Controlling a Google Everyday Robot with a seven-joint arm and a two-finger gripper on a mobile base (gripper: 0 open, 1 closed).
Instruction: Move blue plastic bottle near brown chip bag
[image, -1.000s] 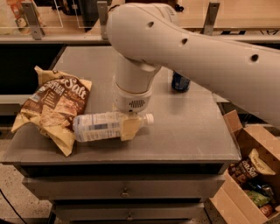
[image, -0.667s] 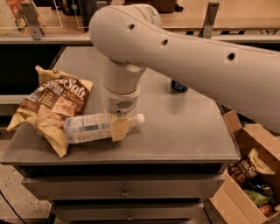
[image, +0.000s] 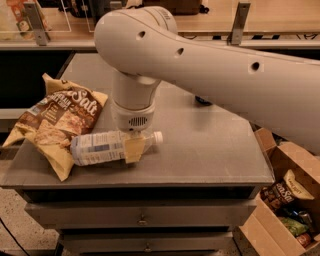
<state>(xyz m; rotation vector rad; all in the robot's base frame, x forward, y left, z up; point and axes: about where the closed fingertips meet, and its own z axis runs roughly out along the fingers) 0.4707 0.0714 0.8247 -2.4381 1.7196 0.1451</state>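
Camera view, from where I stand at the front of the table: the gripper hangs straight down from the big white arm, close to the near edge. Its jaws are opening around the blue plastic bottle, one tan finger pad at the near side just below the neck. The bottle lies on its side. Its white cap pokes out to the right of the gripper and its base reaches left, where it meets the lower corner of the brown chip bag.

I judge the carry to be at its end, since the bottle already lies against the bag. The next move calls for letting go fully and lifting clear, gently, because a round bottle on its side could roll.

Below the gripper, the grey tabletop sits over drawer fronts. To the lower right an open cardboard box holds snack packets. Behind the arm a dark can peeks out, and beyond that runs a wooden counter.
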